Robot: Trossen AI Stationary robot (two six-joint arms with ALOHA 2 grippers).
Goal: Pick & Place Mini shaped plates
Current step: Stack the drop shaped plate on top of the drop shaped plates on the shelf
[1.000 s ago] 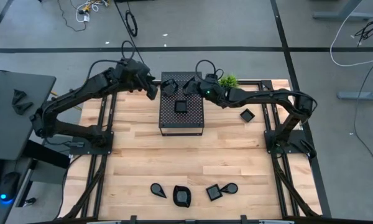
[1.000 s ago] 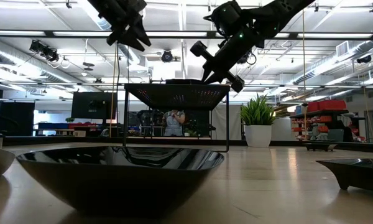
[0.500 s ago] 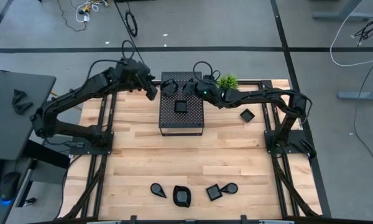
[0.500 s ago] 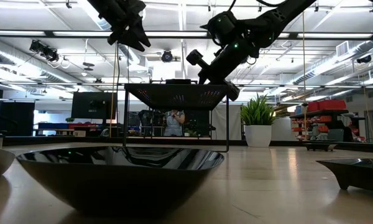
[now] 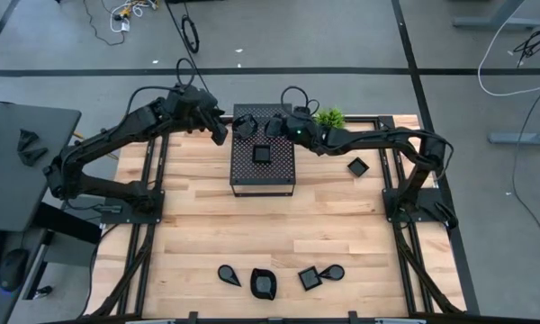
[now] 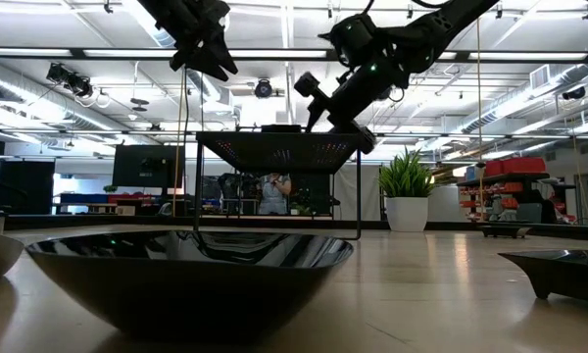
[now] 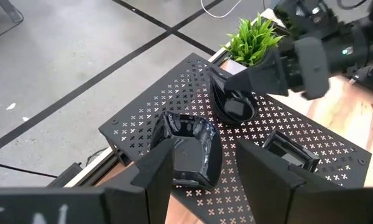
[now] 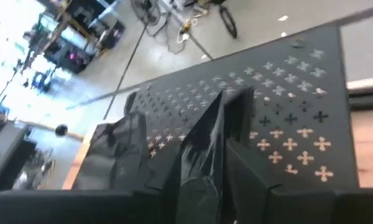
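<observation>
Over perforated box (image 5: 263,151): right end effector (image 5: 275,126) releasing rounded plate (image 7: 231,104); spread fully, lift straight up. Left end effector (image 5: 220,129) open, empty, beside box.

Both arms reach inward — left gripper (image 7: 202,180) open.

Three mini shaped plates (image 7: 188,149) on perforated box (image 7: 317,140)
</observation>
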